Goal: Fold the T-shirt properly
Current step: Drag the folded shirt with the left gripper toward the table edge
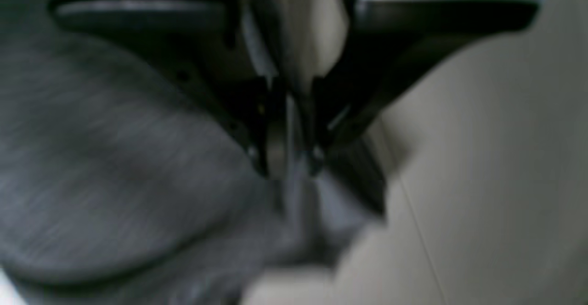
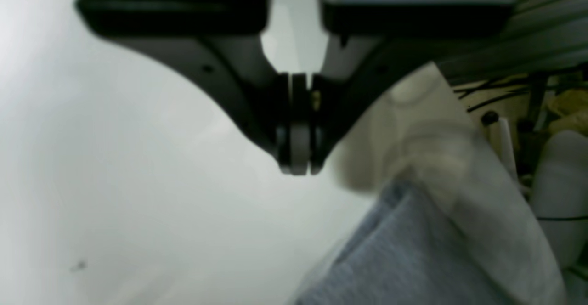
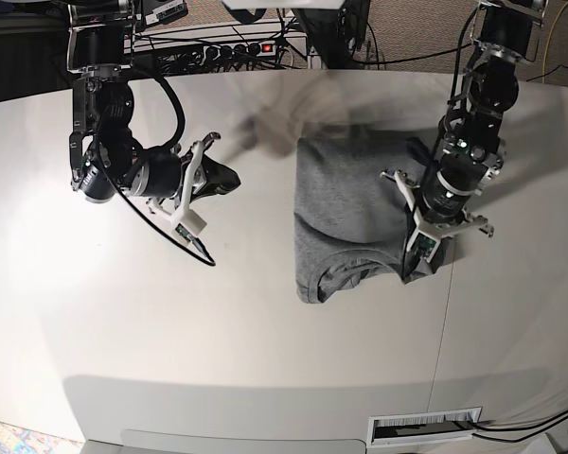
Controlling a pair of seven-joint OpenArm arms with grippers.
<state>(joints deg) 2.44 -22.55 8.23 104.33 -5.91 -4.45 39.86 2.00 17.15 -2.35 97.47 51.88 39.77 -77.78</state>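
The left gripper (image 1: pixel 289 165) is pinching the T-shirt (image 3: pixel 355 203) at its right front edge, jaws narrowly parted on the fabric. Well left of the shirt, the right gripper (image 2: pixel 298 169) is hovering, jaws together and empty, over the white table (image 3: pixel 218 331). No writing is showing legibly.

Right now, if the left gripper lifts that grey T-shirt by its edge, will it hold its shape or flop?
The T-shirt will probably flop: it lies soft and wrinkled on the table, with its lower edge curled. It looks light, so the folded layers may slide apart. The left gripper stands at one edge only, so the rest would likely trail.
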